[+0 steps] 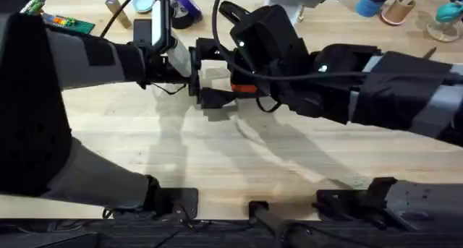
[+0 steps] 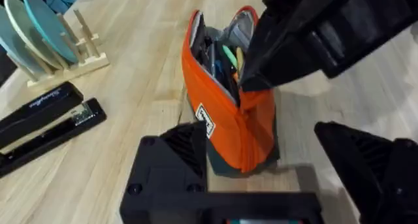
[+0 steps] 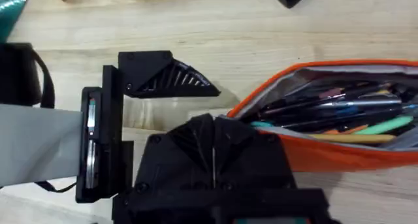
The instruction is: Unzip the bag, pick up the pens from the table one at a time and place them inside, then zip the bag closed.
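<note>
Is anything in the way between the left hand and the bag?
Nothing visible is. The bag stands right in front of the left hand, whose fingers are open. The right hand is at the bag's top rim, not in between.

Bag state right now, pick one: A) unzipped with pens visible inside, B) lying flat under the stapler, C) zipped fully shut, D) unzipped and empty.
A: the bag gapes open along its top in the right wrist view, and several pens lie inside against the grey lining; the left wrist view also shows it standing open with pens in it, the stapler lying apart on the table.
</note>
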